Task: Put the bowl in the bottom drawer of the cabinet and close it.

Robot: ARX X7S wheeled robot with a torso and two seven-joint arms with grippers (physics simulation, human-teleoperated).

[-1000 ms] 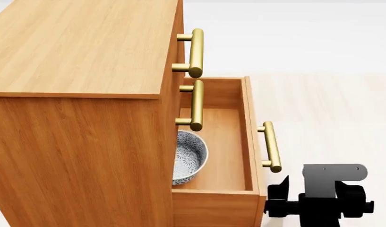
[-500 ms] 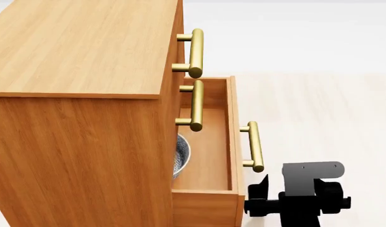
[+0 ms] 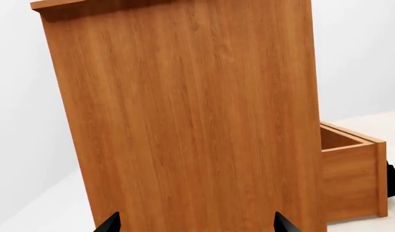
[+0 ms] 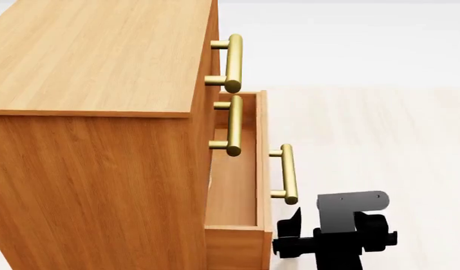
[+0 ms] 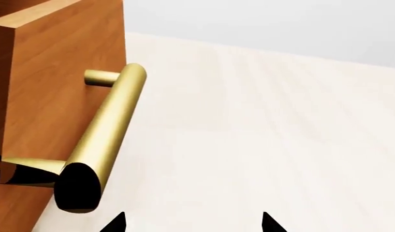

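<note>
The bowl sits out of sight in the bottom drawer (image 4: 245,169), which is a rigid, easy-sliding box best pushed on its front by the brass handle (image 4: 288,173), where the right gripper (image 4: 290,239) rests, open and empty, the left likewise.

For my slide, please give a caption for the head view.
Right gripper beside the partly open bottom drawer of the cabinet.

No text, label, brand, number or sign could be read anywhere: the honey-brown wood-grain cabinet (image 4: 102,112), its brass cylindrical bar handles (image 4: 287,173) and the white floor (image 4: 380,140) all showed plain, unmarked surfaces.
</note>
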